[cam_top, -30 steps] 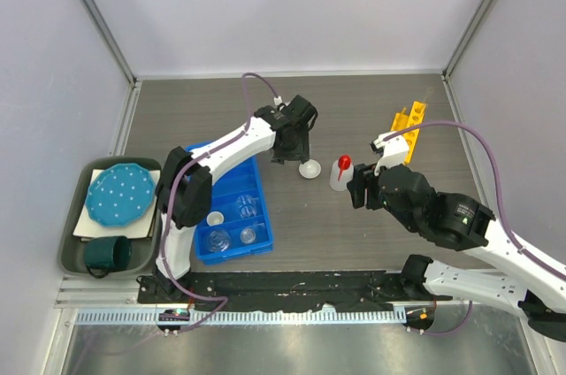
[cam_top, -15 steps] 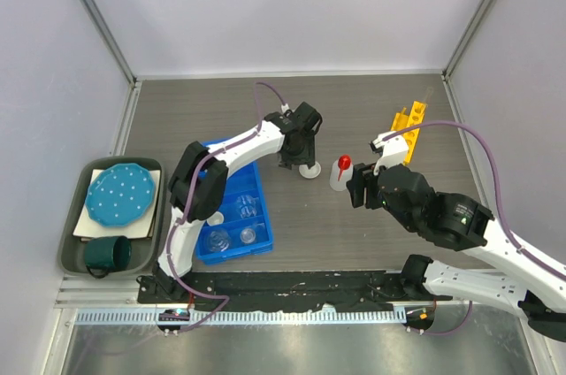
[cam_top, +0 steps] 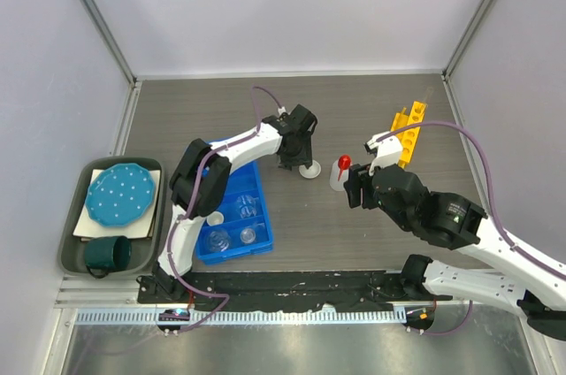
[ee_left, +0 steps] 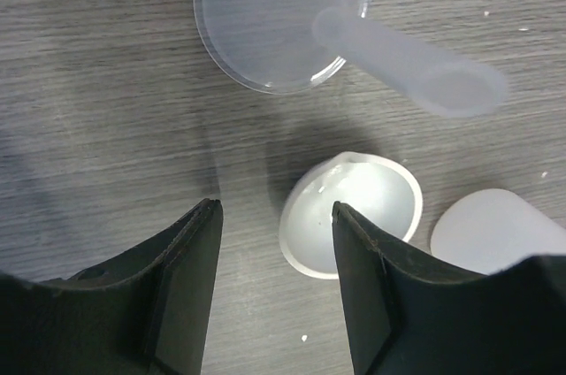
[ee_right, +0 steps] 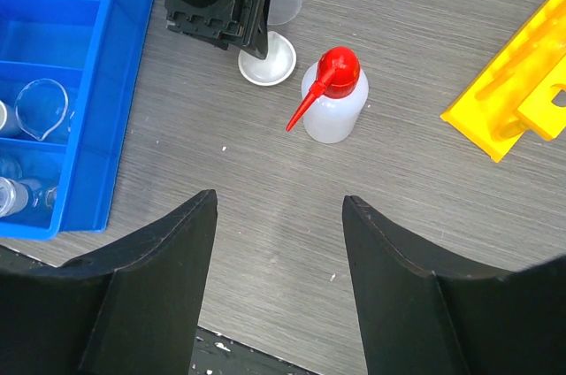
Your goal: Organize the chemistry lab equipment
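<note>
A small white round dish [ee_left: 358, 207] lies on the table, its left rim between my left gripper's [ee_left: 276, 209] open fingers, the rest behind the right finger [ee_left: 376, 291]. A clear funnel [ee_left: 281, 17] lies just beyond it. From above, the left gripper [cam_top: 298, 160] hovers over the dish [cam_top: 309, 170]. The red-capped squeeze bottle [ee_right: 332, 99] stands upright right of the dish [ee_right: 268, 60]. My right gripper [ee_right: 279, 201] is open and empty, short of the bottle [cam_top: 339, 173]. The yellow holed rack [cam_top: 409, 121] lies at the far right.
A blue divided tray [cam_top: 232, 207] holds small glass beakers [ee_right: 40, 110] at the left centre. A grey bin [cam_top: 80, 256] at the left edge holds a teal dotted plate [cam_top: 120, 195] and a dark teal mug [cam_top: 108, 253]. Walls close in the table.
My left gripper has moved right and down over the white dish. The right arm has shifted slightly toward the bottle. Nothing was taken hold of.
</note>
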Robot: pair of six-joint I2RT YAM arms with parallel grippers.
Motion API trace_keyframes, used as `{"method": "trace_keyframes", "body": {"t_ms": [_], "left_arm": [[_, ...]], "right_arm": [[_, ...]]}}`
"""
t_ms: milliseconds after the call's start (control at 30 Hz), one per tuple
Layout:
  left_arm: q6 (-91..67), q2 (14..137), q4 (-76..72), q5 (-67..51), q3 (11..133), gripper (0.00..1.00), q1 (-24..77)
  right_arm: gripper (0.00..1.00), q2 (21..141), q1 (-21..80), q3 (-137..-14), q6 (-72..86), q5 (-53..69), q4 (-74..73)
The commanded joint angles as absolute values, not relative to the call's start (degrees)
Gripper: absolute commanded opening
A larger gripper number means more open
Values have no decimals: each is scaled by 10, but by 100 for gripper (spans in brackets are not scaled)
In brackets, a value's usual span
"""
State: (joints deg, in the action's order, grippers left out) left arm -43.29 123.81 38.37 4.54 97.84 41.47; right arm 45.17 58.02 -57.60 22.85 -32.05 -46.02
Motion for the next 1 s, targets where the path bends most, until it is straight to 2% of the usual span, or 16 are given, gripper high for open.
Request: {"method": "trace_keyframes", "body": {"t_ms": [0, 100, 300, 500, 633, 967], "left_arm": [[-439, 1245, 342, 30, 963, 56, 411], [-440, 1248, 331, 25, 955, 54, 410], [-444, 1250, 320, 18, 945, 40, 409], [-446, 1249, 317, 17, 934, 18, 407], [-445, 1241, 328, 21, 932, 0, 405], [-425, 1123, 405, 52, 905, 0, 404]], "right_arm": [[64, 454, 584, -572, 228, -326, -428], [64, 457, 584, -570, 229, -325, -426], [64, 454, 584, -567, 229, -323, -425], [64, 453, 584, -564, 231, -323, -426], [64, 453, 584, -564, 232, -321, -426], [64, 454, 584, -565, 238, -304, -419]]}}
